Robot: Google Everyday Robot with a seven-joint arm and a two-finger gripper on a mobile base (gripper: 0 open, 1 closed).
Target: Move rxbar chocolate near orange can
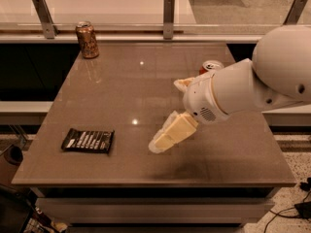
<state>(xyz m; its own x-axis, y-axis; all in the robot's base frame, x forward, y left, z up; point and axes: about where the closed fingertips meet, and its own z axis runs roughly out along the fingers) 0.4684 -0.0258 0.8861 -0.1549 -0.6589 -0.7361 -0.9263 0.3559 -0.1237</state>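
While the rxbar chocolate (88,141) lies flat at the near-left corner of the worktop (146,96), the gripper (167,136) hangs to its right, clear of it, open or closed impossible to tell; the orange can (87,40) stands upright at the far-left corner.

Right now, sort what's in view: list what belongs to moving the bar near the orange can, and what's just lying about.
Belongs to the job:
rxbar chocolate, flat at the front left of the table
orange can, upright at the back left corner
gripper, over the table, right of the bar

Lying about:
second can, mostly hidden behind the arm on the right
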